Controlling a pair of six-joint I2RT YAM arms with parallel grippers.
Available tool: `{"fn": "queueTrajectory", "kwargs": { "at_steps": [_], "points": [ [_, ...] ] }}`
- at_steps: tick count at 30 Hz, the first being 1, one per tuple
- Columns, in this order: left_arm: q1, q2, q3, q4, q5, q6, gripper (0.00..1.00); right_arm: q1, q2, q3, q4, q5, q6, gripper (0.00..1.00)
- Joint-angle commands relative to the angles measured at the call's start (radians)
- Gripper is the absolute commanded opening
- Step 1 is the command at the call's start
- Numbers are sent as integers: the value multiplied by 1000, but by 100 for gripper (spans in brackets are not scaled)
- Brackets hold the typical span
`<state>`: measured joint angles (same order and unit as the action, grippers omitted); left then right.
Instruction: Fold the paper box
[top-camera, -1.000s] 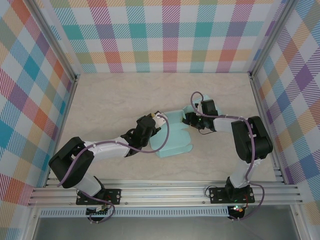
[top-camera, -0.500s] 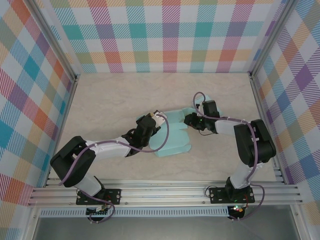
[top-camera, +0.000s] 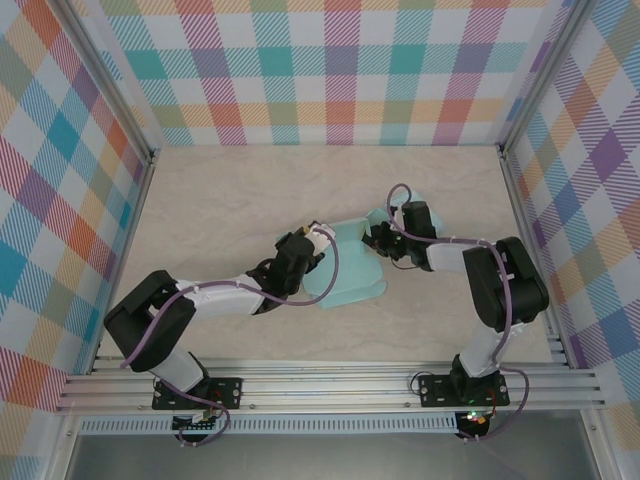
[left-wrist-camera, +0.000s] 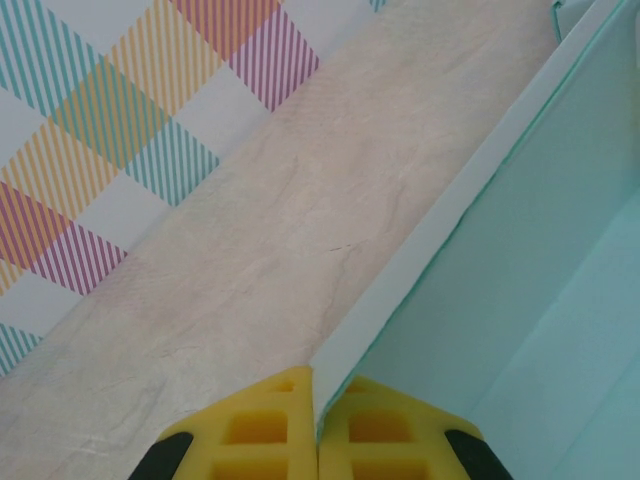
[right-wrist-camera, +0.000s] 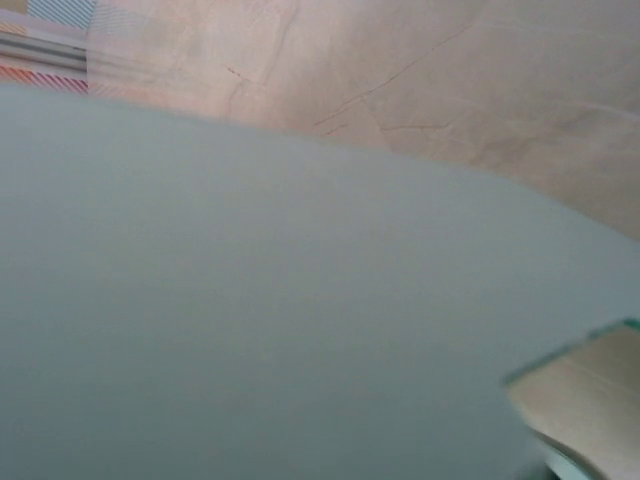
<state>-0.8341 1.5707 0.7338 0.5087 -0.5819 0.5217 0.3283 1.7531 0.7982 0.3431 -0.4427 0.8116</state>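
Your paper box (top-camera: 350, 270) lies near the middle of the table (top-camera: 220, 190), a little toward the right edge. It is a light blue-green color.

Your left gripper (top-camera: 308, 248) is at the left side of the box. In the left wrist view, the two yellow fingers (left-wrist-camera: 255, 430) are pressed together on the thin edge of one box wall (left-wrist-camera: 520, 250). So the left gripper (left-wrist-camera: 317, 400) is pinching the paper. The table runs along beside that wall.

Your right gripper (top-camera: 382, 240) is at the far right part of the box, close against the paper. In the right wrist view, the paper (right-wrist-camera: 250, 300) is very close and blurry, with the table behind it. You cannot tell from the pictures if the right fingers are apart or closed on the paper.

The two arms reach in toward the box from both sides.
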Motion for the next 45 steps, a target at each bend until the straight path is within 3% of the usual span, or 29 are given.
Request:
{"fn": "queueTrajectory", "kwargs": {
  "at_steps": [1,9,20,25,28,34,45],
  "points": [
    [-28,17,20,56,25,-26,0,37,29,-5,79,-3,47,18],
    [-30,20,7,88,-8,-3,0,55,13,2,18,53,38,21],
    [-30,84,-24,217,-25,246,0,29,-335,-79,-432,288,-163,38],
    [-45,133,-35,304,-82,326,0,-47,-498,-90,-560,344,-227,42],
    [-62,148,-33,328,-98,366,0,-127,-538,-54,-595,310,-289,44],
    [-127,217,-31,443,-180,527,0,-258,-402,144,-658,154,-418,45],
    [-201,302,-22,632,-286,784,0,-272,-73,449,-742,50,-563,39]
  ]
}}
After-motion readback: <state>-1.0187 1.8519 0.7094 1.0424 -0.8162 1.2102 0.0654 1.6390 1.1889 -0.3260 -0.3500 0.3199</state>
